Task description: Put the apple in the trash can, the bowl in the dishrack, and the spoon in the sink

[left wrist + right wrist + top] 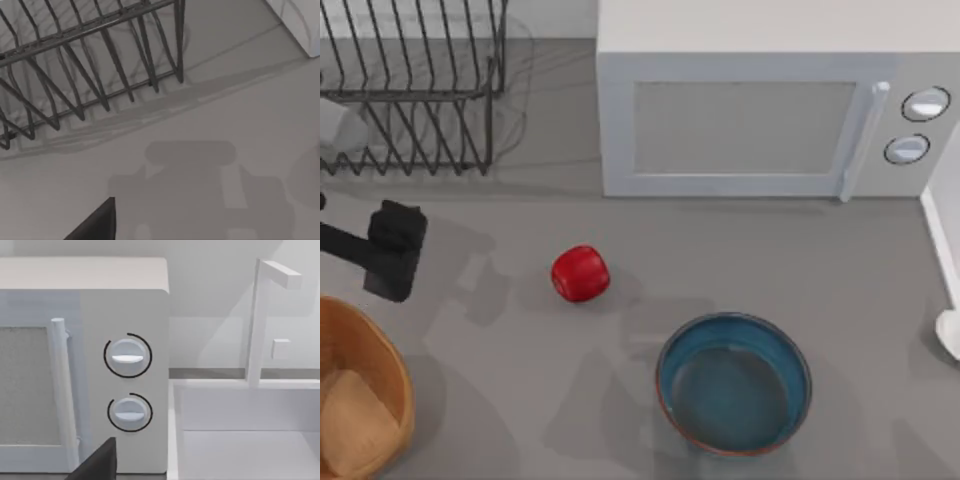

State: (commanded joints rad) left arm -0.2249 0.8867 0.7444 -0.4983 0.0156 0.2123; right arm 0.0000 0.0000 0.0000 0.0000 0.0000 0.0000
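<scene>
The red apple (580, 273) lies on the grey table left of centre. To its lower right stands the blue-teal bowl (733, 383), upright. The tan trash can (392, 372) is at the lower left corner. My left gripper (393, 260) hovers between the trash can and the dishrack (415, 90), well left of the apple; the dishrack (90, 65) also appears in the left wrist view. A pale end of the spoon (950, 333) pokes in at the right edge, below the sink (942, 235). A dark edge of my right gripper (97, 464) faces the microwave.
A white microwave (750, 110) stands along the back, right of the dishrack, its knobs (127, 357) close to the sink. A white faucet (257, 320) rises behind the basin. Bare table lies between the apple, the bowl and the trash can.
</scene>
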